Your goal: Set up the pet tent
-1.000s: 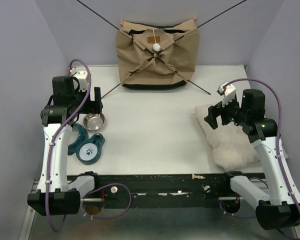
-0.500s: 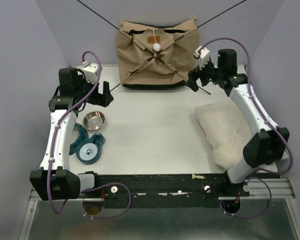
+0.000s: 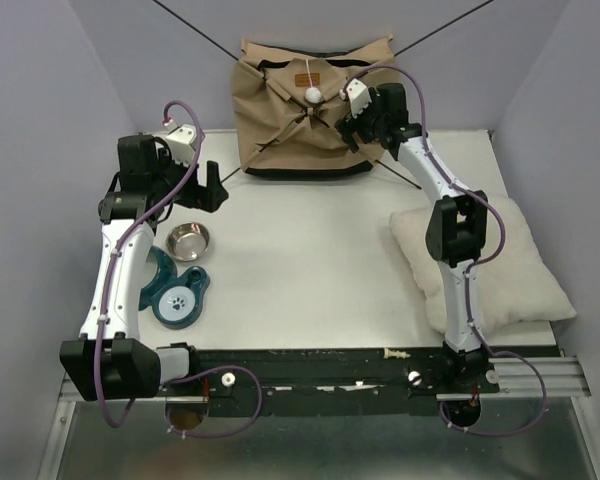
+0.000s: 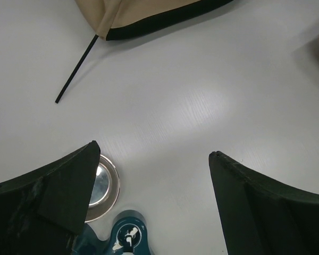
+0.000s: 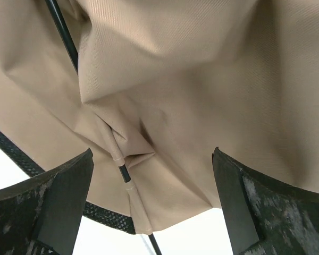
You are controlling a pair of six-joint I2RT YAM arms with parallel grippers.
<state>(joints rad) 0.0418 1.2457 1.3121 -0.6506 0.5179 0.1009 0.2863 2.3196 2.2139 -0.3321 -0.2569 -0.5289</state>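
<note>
Plain lilac-grey walls (image 3: 40, 100) box in pale tabletop (image 3: 300, 250), matte, mild glare. Pet tent (image 3: 280, 110) slumped at far edge, tan fabric creased, not yet raised. White cushion (image 3: 500, 260) parked at right, likely waiting to go inside. Right fingers (image 5: 58, 202) spread wide over tent's right side, holding nothing, straddling sleeved pole (image 5: 122, 170); looks like lining up grip. Left fingers (image 4: 53, 196) wide apart, empty, hovering near steel bowl (image 3: 188, 240), well short of tent, probably kept clear.
</note>
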